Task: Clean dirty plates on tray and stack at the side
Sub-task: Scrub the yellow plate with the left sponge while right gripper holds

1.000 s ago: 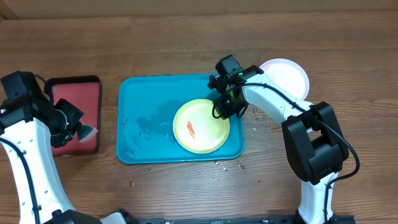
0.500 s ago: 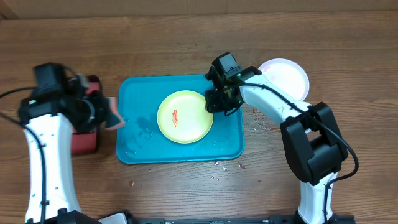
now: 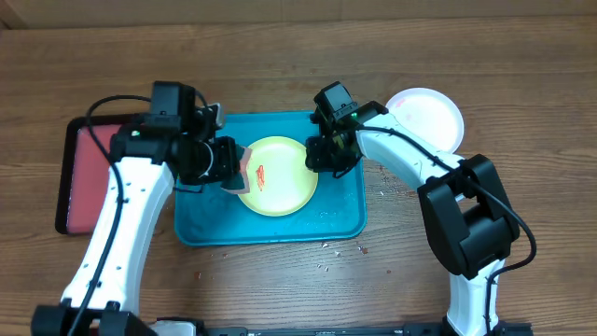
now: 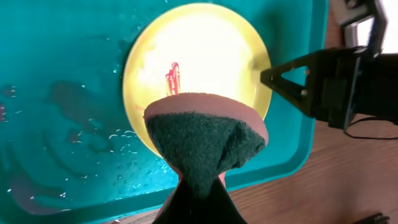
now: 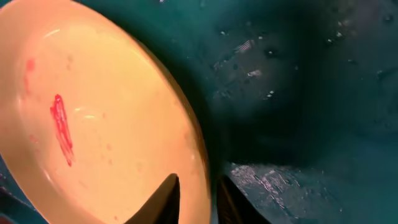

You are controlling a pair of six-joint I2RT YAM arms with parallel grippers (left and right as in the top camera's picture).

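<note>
A yellow-green plate with a red smear lies on the teal tray. It also shows in the left wrist view and the right wrist view. My right gripper is closing on the plate's right rim; one finger lies on the plate and one outside the rim. My left gripper is shut on a sponge with a green scrub face, held well above the plate's left edge. A white plate lies on the table at the right. The pale blue plate is not in view.
A red tray with a dark rim lies at the left of the teal tray. Water drops lie on the teal tray's floor. Small crumbs dot the wood in front of the tray.
My left arm has swung right from the red tray with the sponge, to the plate's left edge. My right gripper has pulled the plate left across the tray.
</note>
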